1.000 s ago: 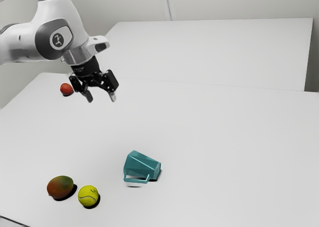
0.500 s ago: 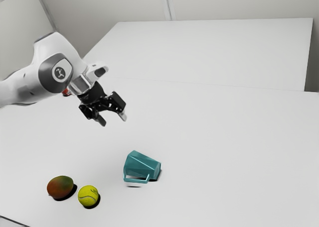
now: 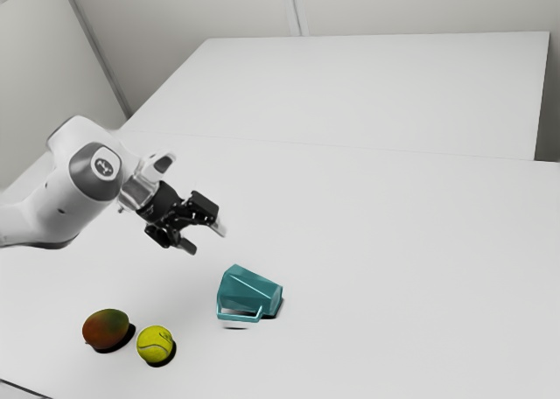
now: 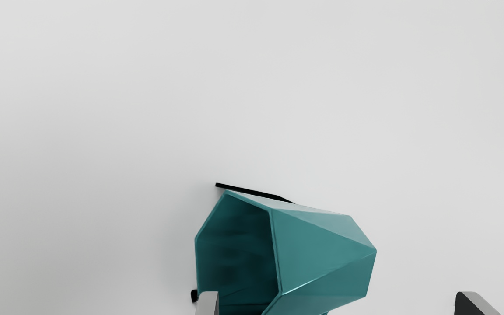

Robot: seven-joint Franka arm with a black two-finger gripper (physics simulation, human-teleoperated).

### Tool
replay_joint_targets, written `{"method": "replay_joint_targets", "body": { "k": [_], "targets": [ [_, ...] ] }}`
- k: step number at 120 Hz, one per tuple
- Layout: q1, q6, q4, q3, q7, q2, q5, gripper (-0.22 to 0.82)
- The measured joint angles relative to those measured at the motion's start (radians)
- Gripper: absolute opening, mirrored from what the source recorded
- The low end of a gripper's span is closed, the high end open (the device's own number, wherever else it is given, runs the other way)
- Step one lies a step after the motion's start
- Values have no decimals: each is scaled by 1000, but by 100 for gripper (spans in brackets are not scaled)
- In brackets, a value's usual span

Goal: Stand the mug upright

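Exterior view, in order from its left to its right. The arm [image 3: 74, 198] enters at the left edge and slopes to its hand, which is held above the white table [image 3: 385, 268]. Below the arm in the picture, a mango-like fruit [image 3: 105, 328], green and reddish brown, rests on the table. Just beside it, on the side toward the mug, is a yellow tennis ball [image 3: 155, 344]; a dark shadow lies at the foot of each.

Next is the black gripper [image 3: 205, 239], tilted, its tips directed down and toward the exterior view's right. State of the hand: released — the two fingers [image 4: 208, 304] are spread wide, with nothing grasped.

Furthest right is the teal mug [image 3: 249, 290], the item to be set upright. It lies on its side on the table, near the gripper and apart from it. The mouth [image 4: 236, 253] faces the exterior view's left; the narrower base points to the right. The handle [image 3: 241, 318] is on the side nearer the exterior camera.

Wrist view: the faceted mug appears between the fingertips. One finger overlaps the mouth end in the picture; the other stands beyond the base, with bare table between.
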Motion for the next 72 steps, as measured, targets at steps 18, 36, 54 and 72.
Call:
{"method": "replay_joint_targets", "body": {
  "k": [18,36,54,72],
  "targets": [
    [0,18,-42,1,85,8,-101,59],
    [2,26,-61,4,161,32,-170,59],
    [11,30,-96,5,255,47,-292,59],
    [14,28,-113,5,339,61,-395,59]
  ]
}}
